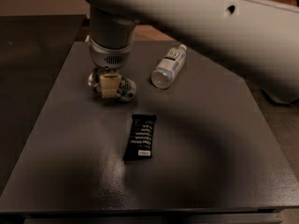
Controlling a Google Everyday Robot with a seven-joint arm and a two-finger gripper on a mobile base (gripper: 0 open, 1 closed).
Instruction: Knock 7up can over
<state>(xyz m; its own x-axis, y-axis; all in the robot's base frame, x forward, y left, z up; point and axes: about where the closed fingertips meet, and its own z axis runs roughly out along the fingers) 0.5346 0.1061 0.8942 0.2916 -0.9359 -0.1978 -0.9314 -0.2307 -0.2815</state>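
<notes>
Gripper (109, 84) sits low over the rear-left of the dark grey matte tabletop (201, 167), hanging off the big pale grey robot arm (210, 27) that fills the top of the view. The small white-and-green aluminium 7up can (126, 88) is right at the gripper, touching or nearly so. Silver end pokes out to the left and the green/white body to the right, so it looks to be lying on its side or close to it (partly hidden by the gripper, so not 100% sure). Can't tell if the jaws are open or closed, or whether they have any hold on the can; a tan pad covers the middle of it. Clear plastic water bottle w/ white label (167, 68) lies on its side near the can, to its right and further back. Flat black snack bar wrapper (140, 136) lies nearer the camera, apart from both. Risks, imo: a can lying on its side can roll, so any sideways nudge could send it toward the bottle or the left edge of the tabletop. If it's only leaning on the gripper, it could rock back upright once that support goes. Pressing down further could dent it.
</notes>
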